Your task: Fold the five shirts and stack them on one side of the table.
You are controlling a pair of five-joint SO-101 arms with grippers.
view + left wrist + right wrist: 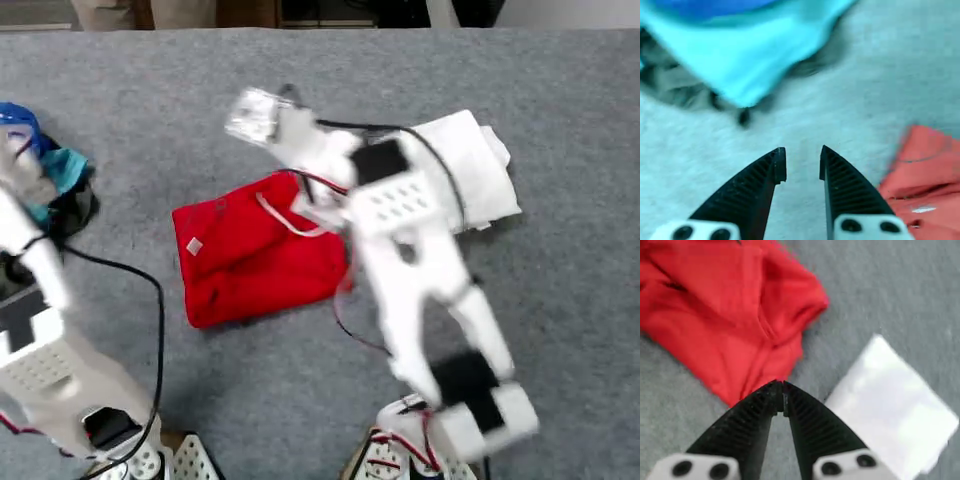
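A rumpled red shirt (260, 250) lies in the middle of the grey table, and the right wrist view shows it as red shirt (730, 315). A folded white shirt (480, 175) sits to its right, partly under the right arm; it appears again as white shirt (895, 405). At the far left is a pile with a blue shirt (15, 120), a teal shirt (755, 55) and a dark one (670, 85). My left gripper (802, 162) hovers open and empty beside that pile. My right gripper (780, 390) is shut on nothing, above the gap between red and white shirts.
The right arm (410, 260) stretches from the near edge across the red shirt's right side. A black cable (150, 300) trails from the left arm over the table. Bare grey tabletop (560, 320) lies to the right and along the far side.
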